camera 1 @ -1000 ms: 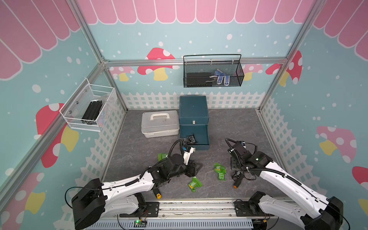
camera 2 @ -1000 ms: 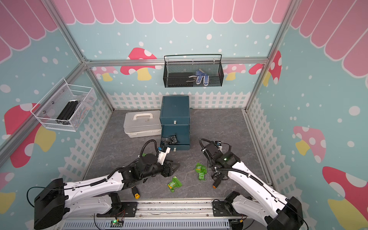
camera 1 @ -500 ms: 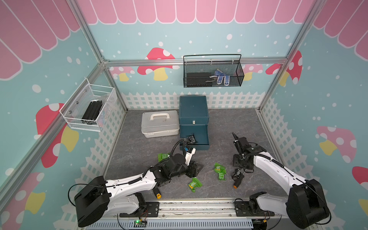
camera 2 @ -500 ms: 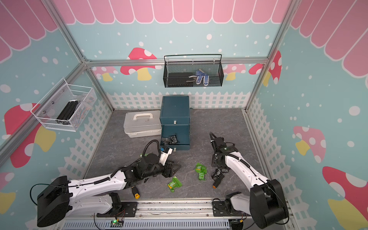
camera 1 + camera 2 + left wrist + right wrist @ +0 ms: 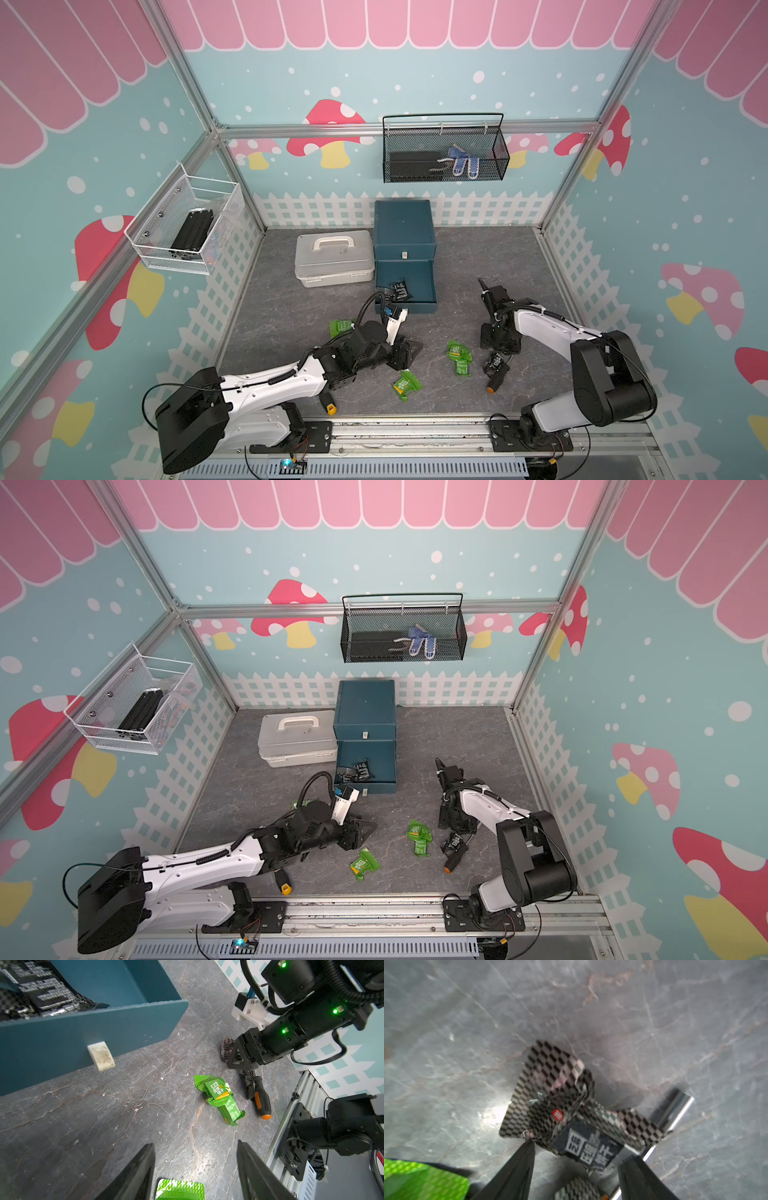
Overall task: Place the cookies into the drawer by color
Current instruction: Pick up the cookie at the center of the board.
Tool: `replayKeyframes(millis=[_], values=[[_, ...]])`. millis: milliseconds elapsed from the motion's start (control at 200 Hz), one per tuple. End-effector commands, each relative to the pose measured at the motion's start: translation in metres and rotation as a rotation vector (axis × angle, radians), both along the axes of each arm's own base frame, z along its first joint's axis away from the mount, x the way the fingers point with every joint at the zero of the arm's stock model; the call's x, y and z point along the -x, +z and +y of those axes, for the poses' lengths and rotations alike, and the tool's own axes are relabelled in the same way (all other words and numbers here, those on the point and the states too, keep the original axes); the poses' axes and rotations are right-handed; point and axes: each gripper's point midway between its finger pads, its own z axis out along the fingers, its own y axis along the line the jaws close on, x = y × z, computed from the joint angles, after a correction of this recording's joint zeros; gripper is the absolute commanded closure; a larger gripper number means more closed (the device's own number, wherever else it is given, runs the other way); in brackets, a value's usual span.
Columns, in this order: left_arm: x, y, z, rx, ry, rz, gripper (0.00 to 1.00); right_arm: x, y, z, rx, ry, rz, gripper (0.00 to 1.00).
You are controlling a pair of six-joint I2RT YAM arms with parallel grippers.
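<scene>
Below, grey marbled floor [image 5: 291,299], mushroom walls [image 5: 415,62] around; left tool [image 5: 195,1144], right tool [image 5: 580,1152] agape.

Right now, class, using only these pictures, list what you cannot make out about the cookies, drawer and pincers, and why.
- Near green cookie, left wrist view: cut off by the bottom edge.
- Far green cookie, top view: partly hidden behind the left arm.
- Right pincer's hold on the black cookie, right wrist view: blurred, cannot tell.
- Top drawer, top view: shut front hides contents.
</scene>
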Motion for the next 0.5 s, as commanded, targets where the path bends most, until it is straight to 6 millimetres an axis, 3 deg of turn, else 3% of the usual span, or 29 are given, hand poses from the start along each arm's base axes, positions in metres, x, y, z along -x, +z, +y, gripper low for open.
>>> replayKeyframes(millis=[0,325,400,495], values=[[-0.003,0.008,-0.001,0.005,0.004,-0.033,0.35,-0.01,-0.007,0.013,-0.063,0.014,-0.011,0.41],[-0.005,0.003,-0.006,0.004,-0.001,-0.022,0.35,-0.03,0.023,0.066,-0.335,0.087,-0.143,0.42],[-0.005,0.0,-0.006,-0.001,0.0,-0.016,0.35,-0.026,0.03,0.055,-0.278,0.083,-0.149,0.41],[-0.005,0.001,-0.006,0.006,0.002,-0.016,0.35,-0.018,0.038,0.027,-0.128,0.056,-0.137,0.43]])
